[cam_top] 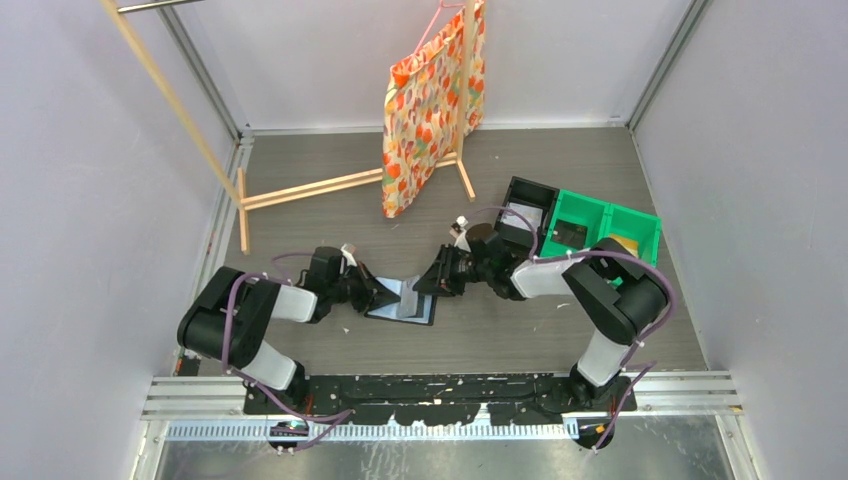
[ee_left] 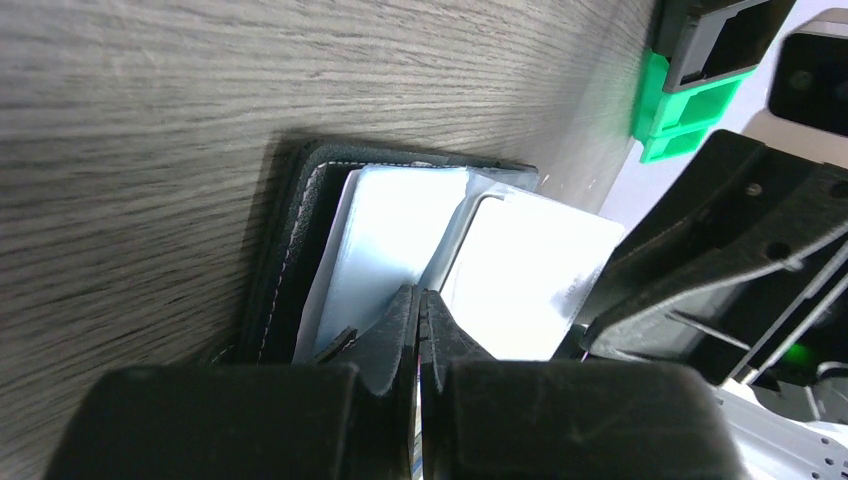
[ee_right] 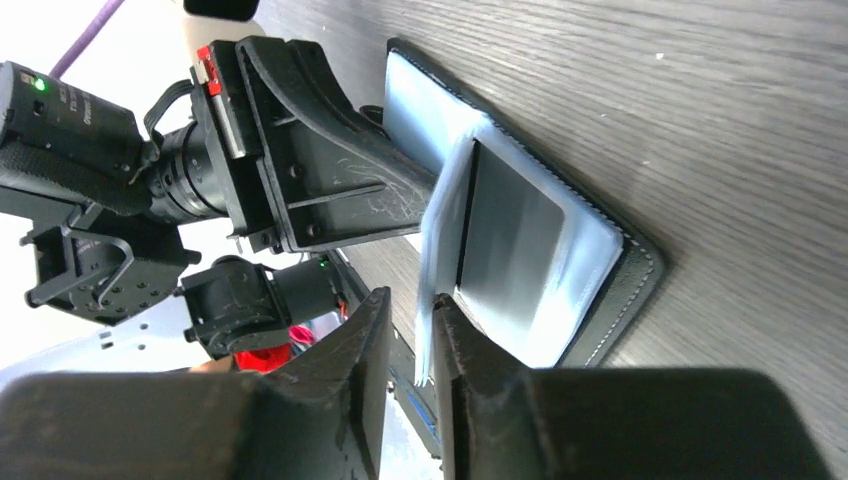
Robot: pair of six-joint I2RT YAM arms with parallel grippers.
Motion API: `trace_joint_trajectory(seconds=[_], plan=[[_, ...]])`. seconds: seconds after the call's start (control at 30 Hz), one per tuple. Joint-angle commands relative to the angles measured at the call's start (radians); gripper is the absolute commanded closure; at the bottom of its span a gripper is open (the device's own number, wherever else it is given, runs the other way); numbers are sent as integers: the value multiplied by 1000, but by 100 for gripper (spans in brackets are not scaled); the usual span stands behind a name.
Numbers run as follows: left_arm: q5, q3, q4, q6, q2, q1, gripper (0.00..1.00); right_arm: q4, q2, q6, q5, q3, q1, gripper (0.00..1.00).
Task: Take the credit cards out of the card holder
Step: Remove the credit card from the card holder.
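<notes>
The card holder (cam_top: 405, 302) lies open on the table between both arms, black outside (ee_left: 290, 250) and blue-grey inside. One pale inner leaf (ee_right: 445, 230) stands upright. A whitish card (ee_left: 530, 270) sits in the pocket beside that leaf and looks grey in the right wrist view (ee_right: 510, 240). My left gripper (ee_left: 418, 296) is shut, pressing on the holder's left half beside the leaf. My right gripper (ee_right: 412, 300) comes in from the other side, its jaws a little apart. The leaf's far edge rests against one finger (ee_right: 470, 340), with a gap to the other.
A black open-topped bin (cam_top: 525, 215) and green bins (cam_top: 600, 225) stand behind the right arm. A patterned bag (cam_top: 430, 100) hangs on a wooden rack (cam_top: 310, 188) at the back. Walls close in on both sides.
</notes>
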Motion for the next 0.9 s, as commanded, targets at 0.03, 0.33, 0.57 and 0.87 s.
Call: trace_joint_trajectory(seconds=[0.03, 0.33, 0.57, 0.87], plan=[[-6, 5, 28, 4, 13, -2, 100, -215, -125, -145, 126, 44, 14, 67], [0, 9, 28, 7, 12, -3, 99, -238, -200, -77, 294, -33, 14, 64], [2, 9, 28, 8, 8, -3, 100, -268, -119, -84, 238, 30, 27, 63], [6, 18, 29, 11, 15, -3, 100, -267, -108, -97, 250, 50, 73, 62]])
